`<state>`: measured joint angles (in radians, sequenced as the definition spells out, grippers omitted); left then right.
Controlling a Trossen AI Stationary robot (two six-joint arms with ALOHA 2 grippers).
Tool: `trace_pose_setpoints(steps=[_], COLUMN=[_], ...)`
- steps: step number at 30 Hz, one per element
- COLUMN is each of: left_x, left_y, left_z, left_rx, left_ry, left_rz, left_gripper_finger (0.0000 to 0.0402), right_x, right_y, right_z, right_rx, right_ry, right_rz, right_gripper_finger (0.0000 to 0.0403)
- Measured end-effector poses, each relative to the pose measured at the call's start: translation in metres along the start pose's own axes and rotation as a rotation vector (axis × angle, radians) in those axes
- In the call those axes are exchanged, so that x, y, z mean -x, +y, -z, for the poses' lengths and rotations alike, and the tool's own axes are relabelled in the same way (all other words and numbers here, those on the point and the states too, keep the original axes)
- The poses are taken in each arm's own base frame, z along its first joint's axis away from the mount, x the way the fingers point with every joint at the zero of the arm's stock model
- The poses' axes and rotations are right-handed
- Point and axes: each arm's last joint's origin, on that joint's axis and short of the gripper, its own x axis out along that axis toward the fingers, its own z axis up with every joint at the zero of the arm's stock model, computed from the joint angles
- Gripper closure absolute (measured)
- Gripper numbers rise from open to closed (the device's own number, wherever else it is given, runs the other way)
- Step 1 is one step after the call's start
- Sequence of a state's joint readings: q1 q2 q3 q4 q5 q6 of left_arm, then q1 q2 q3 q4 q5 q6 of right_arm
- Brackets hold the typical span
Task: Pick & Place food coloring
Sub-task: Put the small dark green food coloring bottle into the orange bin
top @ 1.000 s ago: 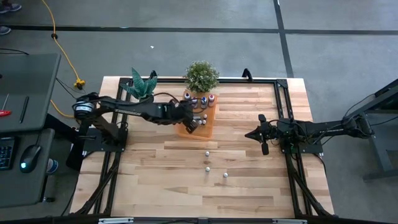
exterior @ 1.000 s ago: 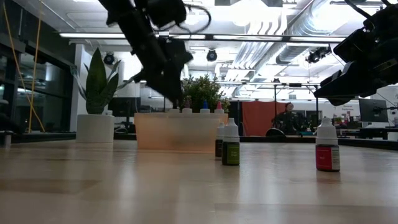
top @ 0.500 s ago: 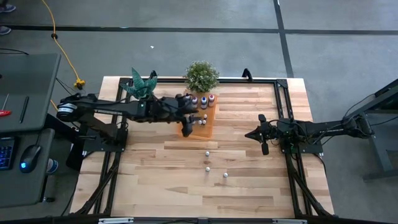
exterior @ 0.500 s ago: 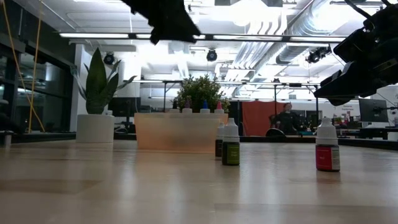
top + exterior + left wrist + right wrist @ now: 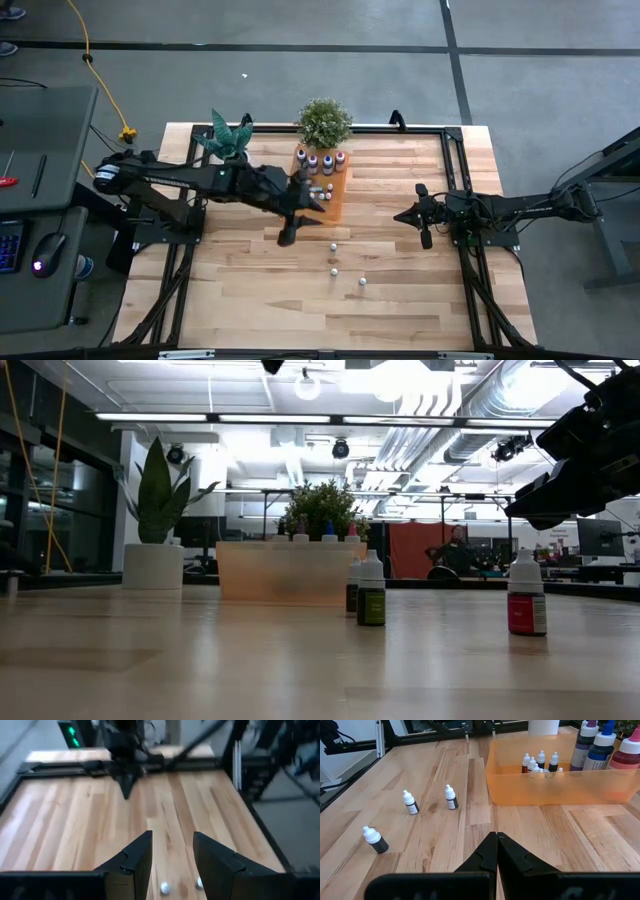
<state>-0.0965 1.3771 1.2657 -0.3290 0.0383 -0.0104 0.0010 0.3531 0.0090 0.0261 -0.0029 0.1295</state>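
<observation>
Three small white-capped food coloring bottles [image 5: 333, 246] [image 5: 334, 270] [image 5: 362, 282] stand upright on the wooden table, near of the orange tray [image 5: 336, 207]. In the right wrist view they show as bottles [image 5: 450, 797] [image 5: 410, 802] [image 5: 374, 840]. More small bottles [image 5: 540, 762] stand inside the tray, with four larger ones [image 5: 327, 160] at its far end. My left gripper [image 5: 287, 238] hovers open and empty high over the table by the tray's near left corner; its fingers [image 5: 140, 855] frame two white caps [image 5: 164, 888]. My right gripper [image 5: 496, 850] waits shut at the right.
Two potted plants [image 5: 230, 140] [image 5: 323, 122] stand at the table's far edge behind the tray. Black frame rails [image 5: 455, 170] run along the table's sides. Bare wood lies left of the loose bottles and toward the near edge.
My left gripper has risen from just over the tray, leaving the low view's top, and has swung toward the table's near edge, past the tray's near left corner. It has also rolled at the wrist. The bottles and tray have kept their places.
</observation>
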Motion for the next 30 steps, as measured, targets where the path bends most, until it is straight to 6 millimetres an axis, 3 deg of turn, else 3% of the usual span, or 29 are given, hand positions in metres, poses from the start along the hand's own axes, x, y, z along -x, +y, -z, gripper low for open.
trace_pose_setpoints(steps=[6,13,20,30], left_x=[-0.015,-0.054,-0.094,-0.129], left_y=[-0.018,-0.034,-0.051,-0.065], left_z=[-0.01,-0.01,0.016,0.047], left_rx=[-0.09,-0.163,-0.317,-0.536], left_ry=[0.181,0.37,0.492,0.571], left_rz=[0.059,0.125,0.233,0.324], left_gripper_finger=[0.0263,0.0263,0.0263,0.0257], right_x=[0.0,0.0,0.0,0.0], right_y=[0.0,0.0,0.0,0.0], right_z=[0.0,0.0,0.0,0.0], right_rx=[0.0,0.0,0.0,0.0], right_ry=[0.0,0.0,0.0,0.0], right_rz=[0.0,0.0,0.0,0.0], right_gripper_finger=[0.0402,0.0402,0.0402,0.0402])
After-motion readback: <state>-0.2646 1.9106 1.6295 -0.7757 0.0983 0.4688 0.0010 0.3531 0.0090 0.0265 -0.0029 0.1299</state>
